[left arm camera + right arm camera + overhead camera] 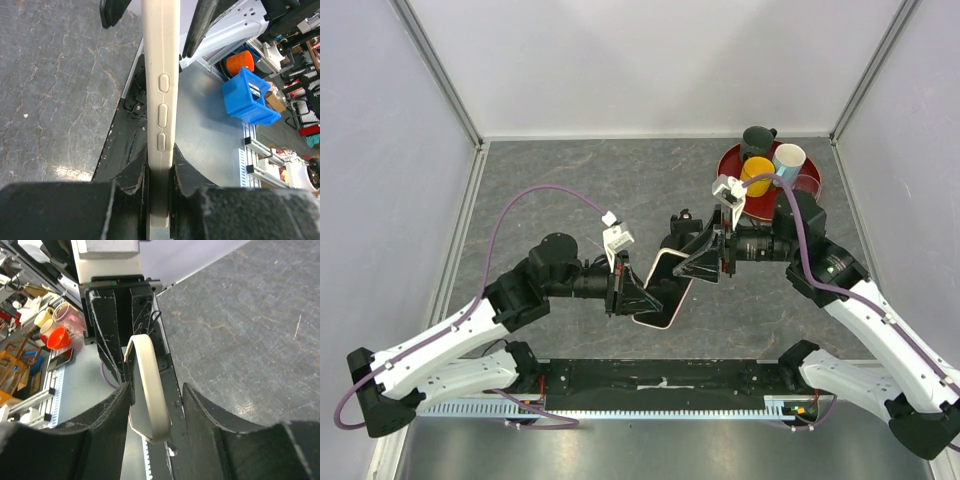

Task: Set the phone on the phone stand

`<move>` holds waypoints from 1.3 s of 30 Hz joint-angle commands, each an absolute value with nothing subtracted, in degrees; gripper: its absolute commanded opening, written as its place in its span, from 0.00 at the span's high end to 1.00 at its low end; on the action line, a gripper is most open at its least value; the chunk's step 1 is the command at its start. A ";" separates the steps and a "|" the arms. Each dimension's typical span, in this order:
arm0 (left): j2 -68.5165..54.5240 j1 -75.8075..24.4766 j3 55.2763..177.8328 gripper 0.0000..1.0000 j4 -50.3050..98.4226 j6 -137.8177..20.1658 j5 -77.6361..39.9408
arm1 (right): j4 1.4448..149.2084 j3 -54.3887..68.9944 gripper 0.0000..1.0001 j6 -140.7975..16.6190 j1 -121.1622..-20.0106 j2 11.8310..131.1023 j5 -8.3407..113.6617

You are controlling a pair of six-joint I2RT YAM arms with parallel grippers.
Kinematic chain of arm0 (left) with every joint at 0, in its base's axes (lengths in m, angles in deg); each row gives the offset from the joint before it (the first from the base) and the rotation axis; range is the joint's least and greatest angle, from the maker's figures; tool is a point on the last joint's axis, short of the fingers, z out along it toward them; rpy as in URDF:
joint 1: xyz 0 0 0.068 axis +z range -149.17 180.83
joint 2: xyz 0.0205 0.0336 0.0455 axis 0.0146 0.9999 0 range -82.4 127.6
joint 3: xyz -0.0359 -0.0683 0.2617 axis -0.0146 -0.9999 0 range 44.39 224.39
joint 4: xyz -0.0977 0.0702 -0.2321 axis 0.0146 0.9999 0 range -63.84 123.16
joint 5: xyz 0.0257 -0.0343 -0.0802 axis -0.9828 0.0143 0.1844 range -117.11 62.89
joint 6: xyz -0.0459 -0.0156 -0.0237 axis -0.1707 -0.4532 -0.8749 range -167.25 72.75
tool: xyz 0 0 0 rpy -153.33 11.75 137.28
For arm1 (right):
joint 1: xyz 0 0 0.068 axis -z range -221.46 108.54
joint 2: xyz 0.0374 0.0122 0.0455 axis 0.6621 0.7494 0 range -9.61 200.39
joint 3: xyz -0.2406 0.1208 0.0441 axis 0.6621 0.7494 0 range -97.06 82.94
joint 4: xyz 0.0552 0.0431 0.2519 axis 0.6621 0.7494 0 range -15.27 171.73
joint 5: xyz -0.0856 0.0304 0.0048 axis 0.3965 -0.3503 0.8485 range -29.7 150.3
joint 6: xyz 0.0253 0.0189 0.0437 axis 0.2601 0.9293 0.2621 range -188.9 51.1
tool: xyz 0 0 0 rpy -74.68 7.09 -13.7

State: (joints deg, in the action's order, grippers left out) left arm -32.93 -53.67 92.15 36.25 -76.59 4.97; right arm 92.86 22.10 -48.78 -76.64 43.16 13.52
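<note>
No words, numbers, brand marks or signs can be read in any of the three views. The pale case edge of the phone [160, 100] shows only plain raised buttons with no lettering. In the wrist views, the clutter beyond the worktop, including a blue bin [247, 97], is too small and blurred for any print to be made out.

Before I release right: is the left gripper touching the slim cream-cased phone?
Touching. Left wrist view: the left gripper clamps the slim cream-cased phone from both sides, no gap.
</note>
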 commanded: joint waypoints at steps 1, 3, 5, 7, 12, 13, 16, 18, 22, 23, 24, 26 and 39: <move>-32.22 -53.75 95.80 0.98 33.90 -73.09 7.43 | 95.56 19.31 0.48 -52.30 -76.62 44.96 9.77; -31.34 -53.83 95.63 0.98 33.46 -73.09 7.96 | 95.04 19.30 0.51 -51.94 -76.62 46.11 8.37; -30.99 -53.75 95.80 0.98 33.02 -73.44 8.83 | 93.81 19.83 0.54 -51.59 -76.62 46.28 7.05; -30.29 -53.75 96.06 0.98 32.67 -73.35 9.19 | 92.84 20.44 0.59 -51.33 -76.62 46.02 5.47; -28.79 -53.75 98.52 0.92 34.33 -73.17 6.83 | 93.36 20.97 1.00 -52.11 -76.62 43.83 11.06; -28.62 -53.75 99.66 0.78 36.69 -73.61 4.29 | 95.28 21.06 1.00 -52.29 -76.70 42.17 13.78; -28.09 -53.66 101.94 0.35 43.18 -76.15 -11.68 | 101.16 19.58 1.00 -53.69 -76.62 39.53 28.53; -27.56 -53.66 102.22 0.31 44.96 -78.17 -25.05 | 107.58 18.43 1.00 -54.14 -76.62 36.28 42.49; -23.09 -53.66 103.35 0.37 44.89 -80.03 -36.58 | 117.24 15.36 1.00 -52.65 -76.62 30.04 68.87; -19.77 -53.75 103.71 0.42 44.10 -79.77 -39.12 | 118.49 14.83 1.00 -52.64 -76.62 29.59 72.92; -18.17 -53.75 104.23 0.44 43.74 -79.77 -40.63 | 119.63 14.39 1.00 -52.47 -76.62 29.32 78.96; -14.74 -53.83 105.73 0.52 42.78 -80.38 -45.01 | 122.36 13.16 1.00 -52.29 -76.62 29.41 83.05; 5.92 -55.77 115.31 0.55 39.00 -79.68 -55.15 | 123.07 12.45 1.00 -54.75 -76.62 29.67 77.89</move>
State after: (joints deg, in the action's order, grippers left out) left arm 4.23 -55.46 111.67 43.11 -79.43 -51.14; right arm 126.67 14.30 -53.42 -76.49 29.85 79.24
